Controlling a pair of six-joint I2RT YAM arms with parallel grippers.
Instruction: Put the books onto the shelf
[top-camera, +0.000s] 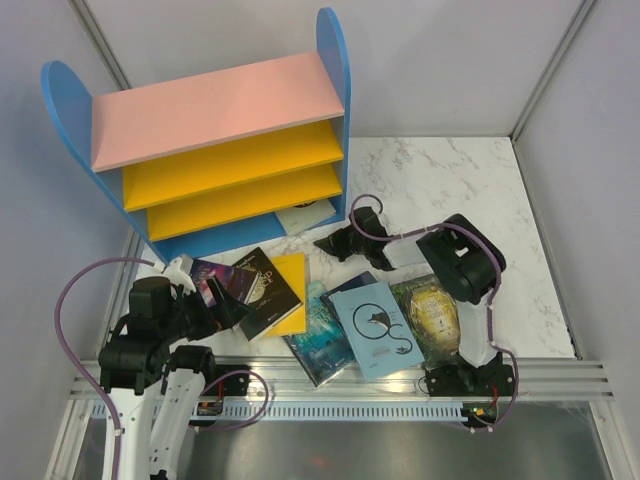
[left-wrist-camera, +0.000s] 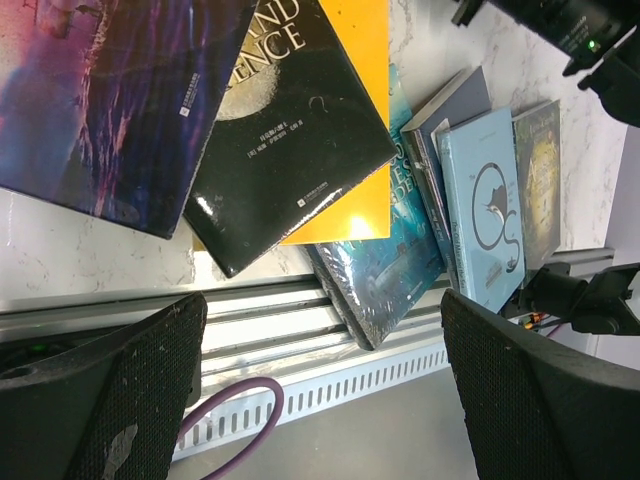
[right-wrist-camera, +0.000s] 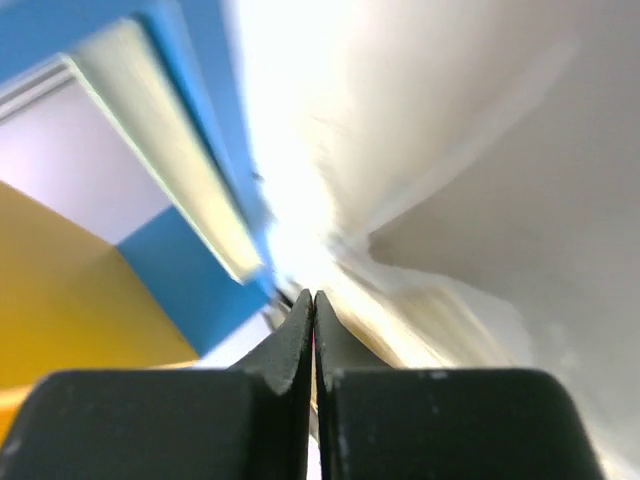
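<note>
Right gripper (right-wrist-camera: 314, 300), clenched empty, probably nudging pale book (top-camera: 305, 216) into bottom bay of shelf (top-camera: 215, 105): push low and square; left gripper (left-wrist-camera: 320, 300) gapes by black-and-gold book (left-wrist-camera: 290, 130).

A pale book (top-camera: 306, 216) on the shelf's (top-camera: 215, 110) lowest level lies mostly hidden under a yellow board (top-camera: 240, 205). The light blue book (left-wrist-camera: 480, 215) covers all but a strip of the navy book (left-wrist-camera: 457, 105). The left wrist view's edges cut off the purple book (left-wrist-camera: 100, 100). The right wrist view is blurred.

lab cell — grey panel walls (top-camera: 450, 60), aluminium rail (top-camera: 340, 375)
</note>
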